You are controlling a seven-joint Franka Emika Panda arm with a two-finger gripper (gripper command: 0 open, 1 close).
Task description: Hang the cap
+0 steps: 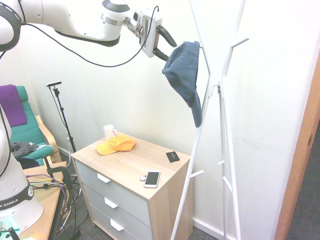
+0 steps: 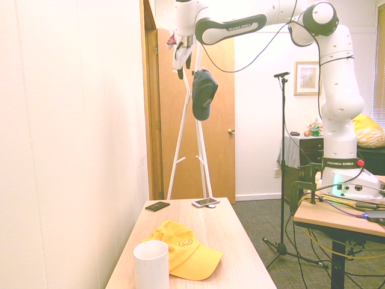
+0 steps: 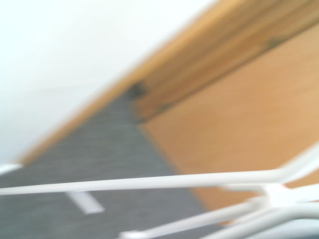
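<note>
White mug [image 2: 151, 265] beside yellow cap [image 2: 189, 253] on drawers [image 1: 122, 172], phone [image 2: 206, 202] and black card [image 2: 157, 206] beyond, navy cap [image 2: 204, 95] hanging on white rack [image 2: 201, 144], gripper [image 1: 167, 47] beside it, fingers apart.

In the first exterior view, I see a dresser [image 1: 135, 157]. Round its top, the white mug [image 1: 109, 131] stands at eleven o'clock, the yellow cap [image 1: 116, 144] just beside it at ten, a black card [image 1: 172, 156] at three, and the phone [image 1: 152, 179] at five. I see a teal armchair [image 1: 30, 132] at nine o'clock in that view, a purple cloth [image 1: 11, 106] over its back.
</note>
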